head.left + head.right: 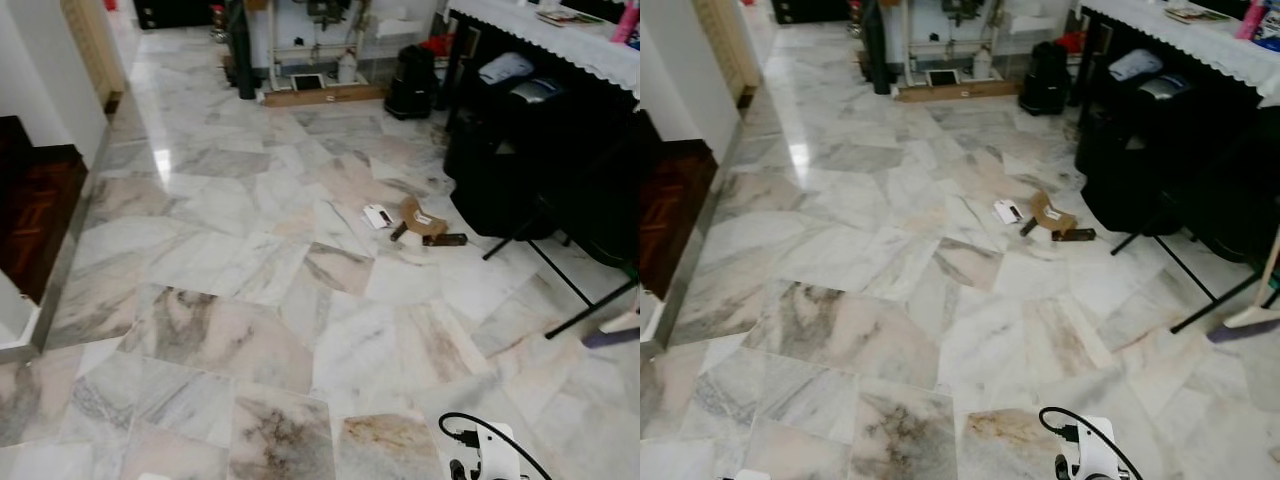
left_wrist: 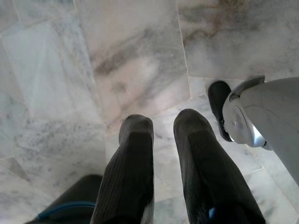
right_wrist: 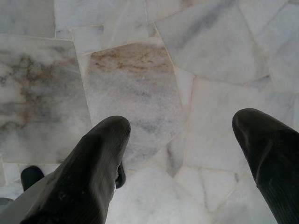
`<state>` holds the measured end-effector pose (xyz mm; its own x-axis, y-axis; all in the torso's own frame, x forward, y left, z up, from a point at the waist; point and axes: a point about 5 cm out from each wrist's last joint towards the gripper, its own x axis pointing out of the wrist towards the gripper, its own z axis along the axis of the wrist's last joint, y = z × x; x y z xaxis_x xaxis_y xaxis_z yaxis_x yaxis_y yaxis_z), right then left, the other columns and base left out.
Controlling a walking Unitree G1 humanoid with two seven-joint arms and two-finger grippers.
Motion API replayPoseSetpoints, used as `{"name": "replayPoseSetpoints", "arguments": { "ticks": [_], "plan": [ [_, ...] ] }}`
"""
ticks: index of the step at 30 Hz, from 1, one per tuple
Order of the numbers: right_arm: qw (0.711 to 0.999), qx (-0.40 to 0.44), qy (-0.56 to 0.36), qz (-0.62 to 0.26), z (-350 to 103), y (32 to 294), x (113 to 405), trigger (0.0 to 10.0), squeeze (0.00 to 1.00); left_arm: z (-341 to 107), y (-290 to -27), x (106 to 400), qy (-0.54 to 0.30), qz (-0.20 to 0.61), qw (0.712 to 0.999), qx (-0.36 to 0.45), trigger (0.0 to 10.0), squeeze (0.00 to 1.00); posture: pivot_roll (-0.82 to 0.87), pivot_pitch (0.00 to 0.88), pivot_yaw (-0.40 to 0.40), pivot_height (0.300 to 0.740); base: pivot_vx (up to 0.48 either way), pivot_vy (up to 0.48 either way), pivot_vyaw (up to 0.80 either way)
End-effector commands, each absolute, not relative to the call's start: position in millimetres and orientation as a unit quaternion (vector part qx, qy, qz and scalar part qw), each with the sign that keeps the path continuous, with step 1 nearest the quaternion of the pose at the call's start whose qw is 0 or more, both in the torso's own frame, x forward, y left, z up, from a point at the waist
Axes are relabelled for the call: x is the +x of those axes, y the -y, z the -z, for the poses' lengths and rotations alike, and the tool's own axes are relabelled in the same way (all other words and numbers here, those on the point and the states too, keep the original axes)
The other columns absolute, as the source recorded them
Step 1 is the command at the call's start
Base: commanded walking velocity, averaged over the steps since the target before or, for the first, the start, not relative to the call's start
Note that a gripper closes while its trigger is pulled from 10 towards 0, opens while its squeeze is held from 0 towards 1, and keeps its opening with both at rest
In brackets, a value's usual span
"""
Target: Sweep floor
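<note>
You won't find any text you can read here. The white card (image 1: 377, 216) and the brown cardboard scrap (image 1: 422, 219) right of the head view's centre carry small marks or labels, too small to make out. The printed items (image 1: 566, 16) on the table (image 1: 560, 42) at upper right are likewise illegible.

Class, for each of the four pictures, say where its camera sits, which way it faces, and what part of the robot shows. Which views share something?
Left eye: head, forward and down at marble floor and litter; white robot part at the bottom.
Right eye: same head, same litter, plus broom.
Left wrist: down at floor past left gripper, narrowly open.
Right wrist: down at floor past right gripper, wide open.
Shared: all show the floor.
</note>
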<state>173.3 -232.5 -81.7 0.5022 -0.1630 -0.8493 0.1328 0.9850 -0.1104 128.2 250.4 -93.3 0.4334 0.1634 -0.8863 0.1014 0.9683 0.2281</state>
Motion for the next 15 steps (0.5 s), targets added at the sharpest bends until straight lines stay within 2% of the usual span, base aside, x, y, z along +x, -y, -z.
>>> {"name": "replayPoseSetpoints", "arguments": {
  "ticks": [1, 6, 10, 15],
  "plan": [
    [0.897, 0.060, -0.438, -0.009, 78.2, 159.5, 199.3, 10.0, 0.00, 76.3, -220.7, 184.2, -0.420, -0.083, 0.903, -0.042, 10.0, 0.00, 0.04, 0.057, -0.017, 0.740, 0.000, 0.000, -0.69],
    [0.897, 0.059, -0.437, -0.011, 77.9, 158.3, 200.2, 10.0, 0.00, 76.1, -222.2, 184.3, -0.421, -0.090, 0.901, -0.048, 10.0, 0.00, 0.04, 0.055, -0.017, 0.740, 0.000, 0.000, -0.69],
    [0.898, 0.059, -0.436, -0.010, 77.1, 160.3, 201.5, 10.0, 0.00, 76.1, -221.2, 184.8, -0.423, -0.087, 0.901, -0.045, 10.0, 0.00, 0.04, 0.055, -0.017, 0.740, 0.000, 0.322, -0.69],
    [0.900, 0.055, -0.433, -0.004, 75.6, 177.9, 201.1, 10.0, 0.00, 75.4, -219.3, 186.9, -0.418, -0.087, 0.903, -0.048, 10.0, 0.00, 0.04, 0.053, -0.021, 0.740, 0.000, 0.064, -0.69]
  ]
}}
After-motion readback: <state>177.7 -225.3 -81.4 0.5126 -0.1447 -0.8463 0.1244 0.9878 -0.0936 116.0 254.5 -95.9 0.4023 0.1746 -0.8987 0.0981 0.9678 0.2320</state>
